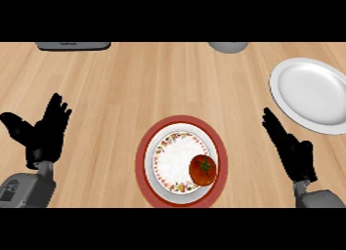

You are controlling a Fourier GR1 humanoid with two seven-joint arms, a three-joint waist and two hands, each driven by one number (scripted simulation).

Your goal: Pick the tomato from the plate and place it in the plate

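The tomato lies on the red-rimmed plate, toward that plate's right side, on the patterned inner ring, with its green stem scar facing up. This plate sits on the wooden table between the two hands, nearer the lower edge of the view.

The right hand stands just to the right of the red-rimmed plate, apart from it, with its fingers straight and pointing up and slightly left; it holds nothing. The tomato is to the left of this hand, close by but not touched. The white plate lies above and a little to the right of the right hand's fingertips, near the view's right edge, with nothing on it.

The left hand shows near the view's left edge, well apart from the red-rimmed plate, fingers spread and raised, thumb out to the left, also holding nothing. Its grey forearm comes in from the lower left corner.

Far beyond both hands, at the table's far edge, part of a dark grey flat object shows at upper left and part of a grey rounded object shows at upper middle; what they are cannot be told.
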